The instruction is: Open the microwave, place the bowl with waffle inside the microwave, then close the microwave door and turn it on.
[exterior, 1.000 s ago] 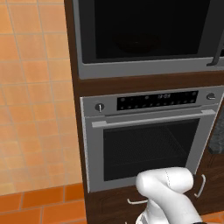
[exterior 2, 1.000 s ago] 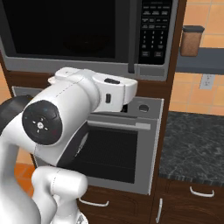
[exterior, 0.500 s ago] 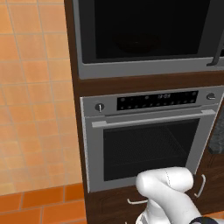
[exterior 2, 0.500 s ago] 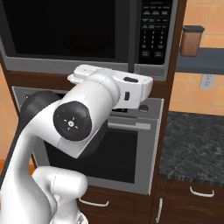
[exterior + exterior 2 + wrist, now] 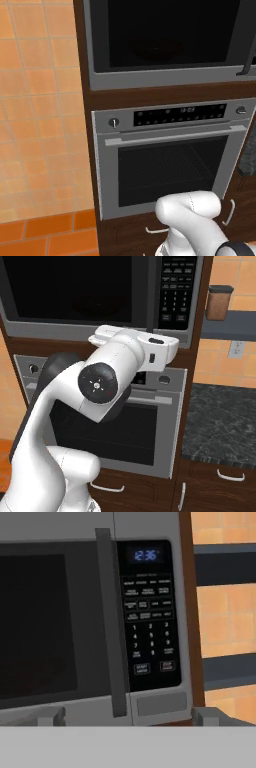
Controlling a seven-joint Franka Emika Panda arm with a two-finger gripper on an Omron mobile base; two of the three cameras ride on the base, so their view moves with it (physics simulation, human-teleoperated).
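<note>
Black-glass microwave door (image 5: 45, 627) shut, dark bar handle (image 5: 111, 622) upright, jaws wide

The microwave door (image 5: 45, 627) is faced in glossy black glass, framed in matt grey metal, with a dark smooth handle (image 5: 111, 627). The oven (image 5: 170, 160) below is finished in brushed silver metal, set in dark wood cabinetry (image 5: 197, 371). A speckled dark stone surface (image 5: 220, 426) is seen alongside.
</note>
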